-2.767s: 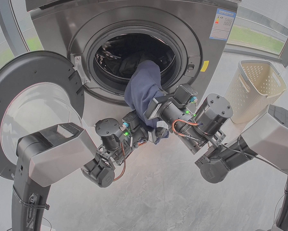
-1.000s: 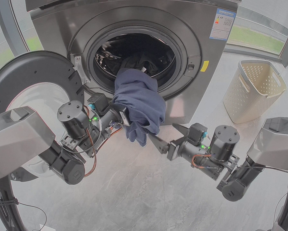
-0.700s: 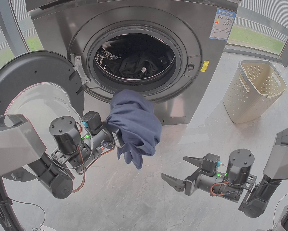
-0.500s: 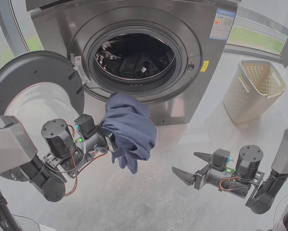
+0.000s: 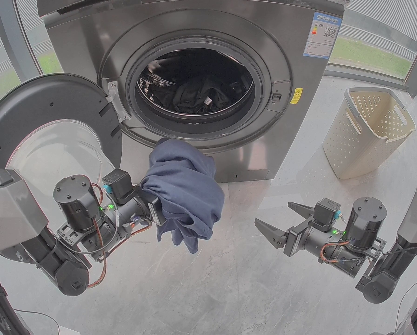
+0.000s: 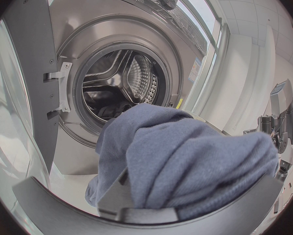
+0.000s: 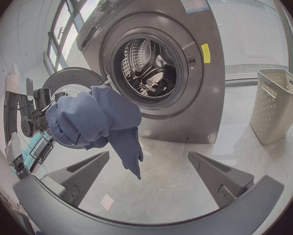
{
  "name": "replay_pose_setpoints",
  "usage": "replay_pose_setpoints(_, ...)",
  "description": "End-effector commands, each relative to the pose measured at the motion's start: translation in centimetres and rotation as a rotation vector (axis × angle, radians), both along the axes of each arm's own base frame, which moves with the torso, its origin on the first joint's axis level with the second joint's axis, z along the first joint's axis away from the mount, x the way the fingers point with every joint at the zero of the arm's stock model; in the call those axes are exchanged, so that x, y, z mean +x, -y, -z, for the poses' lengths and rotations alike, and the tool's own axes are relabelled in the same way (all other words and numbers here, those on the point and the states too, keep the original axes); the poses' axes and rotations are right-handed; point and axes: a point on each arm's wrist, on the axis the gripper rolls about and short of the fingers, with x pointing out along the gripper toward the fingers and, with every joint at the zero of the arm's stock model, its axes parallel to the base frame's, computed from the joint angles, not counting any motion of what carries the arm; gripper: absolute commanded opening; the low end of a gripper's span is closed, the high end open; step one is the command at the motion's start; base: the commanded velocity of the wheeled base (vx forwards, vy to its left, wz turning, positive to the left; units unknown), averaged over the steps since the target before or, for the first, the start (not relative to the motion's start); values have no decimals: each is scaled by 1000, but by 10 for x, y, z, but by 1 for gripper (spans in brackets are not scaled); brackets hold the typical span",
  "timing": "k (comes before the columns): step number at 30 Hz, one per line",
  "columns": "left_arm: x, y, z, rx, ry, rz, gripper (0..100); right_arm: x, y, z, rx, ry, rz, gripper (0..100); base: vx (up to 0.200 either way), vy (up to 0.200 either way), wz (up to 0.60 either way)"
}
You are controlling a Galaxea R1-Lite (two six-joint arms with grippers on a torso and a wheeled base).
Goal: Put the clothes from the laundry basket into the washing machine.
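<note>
Nearest, the navy garment (image 5: 185, 187) hangs bunched over the left pincer (image 5: 159, 205), hiding whether that is clamped; the right pincer (image 5: 272, 212) gapes empty nearby. Soft, light and floppy, I judge: best gripped through a thick fold. Matte knit, one tail dangling. Beyond, the washing machine (image 5: 283, 47) stands open, dark clothes (image 5: 194, 96) in its drum.

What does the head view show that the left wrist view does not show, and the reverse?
Head view adds: the laundry basket standing right of the washing machine, and the open right tool. Left wrist view adds: the drum's ribbed rear wall. Both: that machine, its door open, the blue garment outside it, dark clothes inside.
</note>
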Motion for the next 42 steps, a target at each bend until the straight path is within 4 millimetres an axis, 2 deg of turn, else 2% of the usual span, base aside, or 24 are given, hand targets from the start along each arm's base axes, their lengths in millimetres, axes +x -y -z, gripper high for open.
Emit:
replay_pose_setpoints(1,0,0,0,0,-2,1,0,3,-1,-3,18,9,8,100,200,0,0)
replay_pose_setpoints(9,1,1,7,13,-18,-1,0,10,-4,-10,50,37,55,100,200,0,0)
replay_pose_setpoints(18,1,2,10,22,-25,2,0,8,-7,-9,51,33,43,100,200,0,0)
replay_pose_setpoints(25,-1,11,14,30,-33,24,0,6,-7,-8,47,26,34,100,0,0,0)
replay_pose_setpoints(36,-1,12,13,38,-23,21,0,5,-8,-8,46,23,32,100,0,0,0)
replay_pose_setpoints(42,-1,15,12,25,-21,33,0,4,-9,-8,46,23,28,100,200,0,0)
